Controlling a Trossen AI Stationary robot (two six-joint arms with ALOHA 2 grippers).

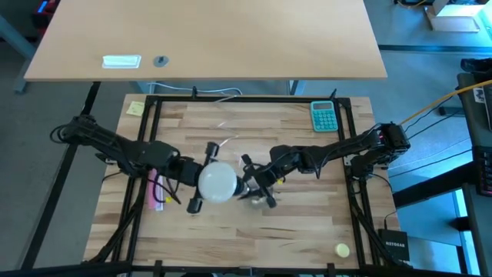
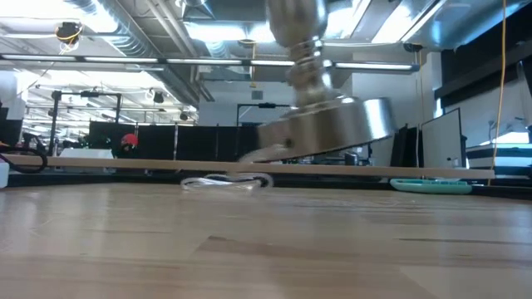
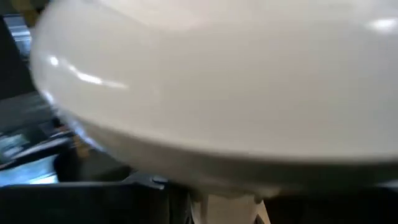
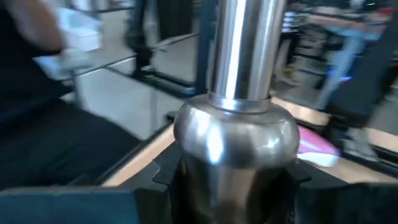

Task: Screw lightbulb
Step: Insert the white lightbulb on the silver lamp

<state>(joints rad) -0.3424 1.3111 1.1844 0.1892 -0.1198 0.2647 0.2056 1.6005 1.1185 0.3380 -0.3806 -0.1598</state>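
Note:
The white frosted lightbulb [image 1: 217, 182] is at the table's middle, and its globe fills the left wrist view [image 3: 211, 93]. My left gripper [image 1: 204, 183] reaches in from the table's left and is shut on it. The silvery socket stand [image 2: 328, 124] hangs tilted above the table, round base down, stem [image 2: 298, 29] going up out of the picture. My right gripper [image 1: 254, 187] comes from the table's right and is shut on the stand [image 4: 236, 137]. The bulb sits right beside the right gripper. The globe hides whether its screw base is in the socket. My left gripper holds the bulb by its narrow neck, fingers coming about level from the table's left. The globe itself hides the place of contact in the left wrist view. The bulb is lifted clear of the table. My right gripper pinches the stand's stem at its rounded silvery collar [image 4: 186, 140] between its two fingers [image 4: 163, 177], lying across the stem. The stand is lifted clear of the table, and its base [image 2: 274, 141] is tilted, lower on one side.
A teal calculator [image 1: 324, 115] lies at the far right, a yellow note [image 1: 136, 108] at the far left. Pink and whitish strips [image 1: 157, 191] lie under the left arm. A white cable [image 2: 224, 181] lies behind the middle. A small yellow object [image 1: 342, 248] sits near the front right.

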